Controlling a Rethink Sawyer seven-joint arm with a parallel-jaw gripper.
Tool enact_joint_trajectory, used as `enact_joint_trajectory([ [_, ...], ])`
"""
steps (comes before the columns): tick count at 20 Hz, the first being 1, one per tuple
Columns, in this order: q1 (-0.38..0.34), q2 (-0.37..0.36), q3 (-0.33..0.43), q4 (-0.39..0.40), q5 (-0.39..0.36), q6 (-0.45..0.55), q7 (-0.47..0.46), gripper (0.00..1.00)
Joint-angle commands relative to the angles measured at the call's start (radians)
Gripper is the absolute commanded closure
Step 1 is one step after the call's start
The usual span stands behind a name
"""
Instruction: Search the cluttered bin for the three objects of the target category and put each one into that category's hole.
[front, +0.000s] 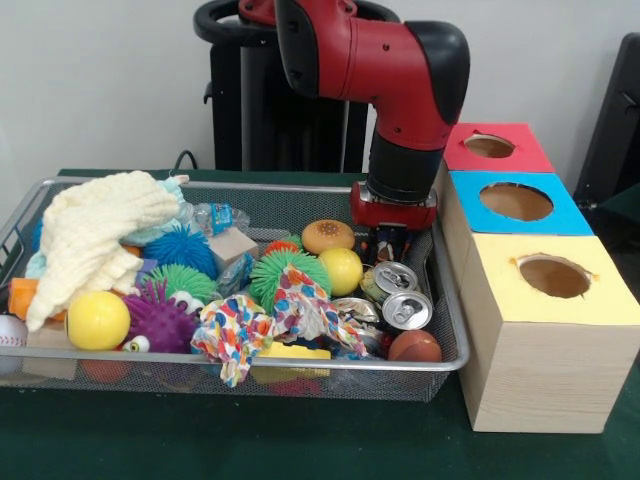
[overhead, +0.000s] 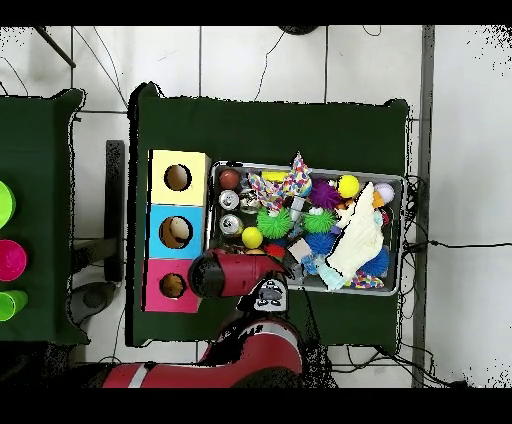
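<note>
The wire mesh bin (front: 250, 366) is full of clutter; it also shows in the overhead view (overhead: 402, 235). My gripper (front: 390, 243) hangs below the red wrist, low in the bin's far right corner, just behind two cans (front: 400, 295). Clutter hides its lower end. In the overhead view the arm (overhead: 240, 272) covers it. The red-faced hole (front: 489, 146) (overhead: 173, 286) is on the farthest box, to the right of the wrist. A yellow ball (front: 342, 270) and a bun-shaped toy (front: 327, 236) lie just left of the gripper.
The blue-faced hole (front: 516, 201) and yellow-faced hole (front: 553, 276) sit on boxes along the bin's right side. In the bin are a cream cloth (front: 95, 235), a patterned cloth (front: 270, 320), spiky balls (front: 280, 275), a brown ball (front: 414, 346) and another yellow ball (front: 97, 320).
</note>
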Motion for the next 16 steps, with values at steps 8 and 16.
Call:
enact_joint_trajectory([
  [8,-0.003,-0.185,0.078,-0.081,0.066,0.31,0.089,1.0],
  [16,0.002,-0.297,0.077,-0.104,0.066,0.472,0.095,1.0],
])
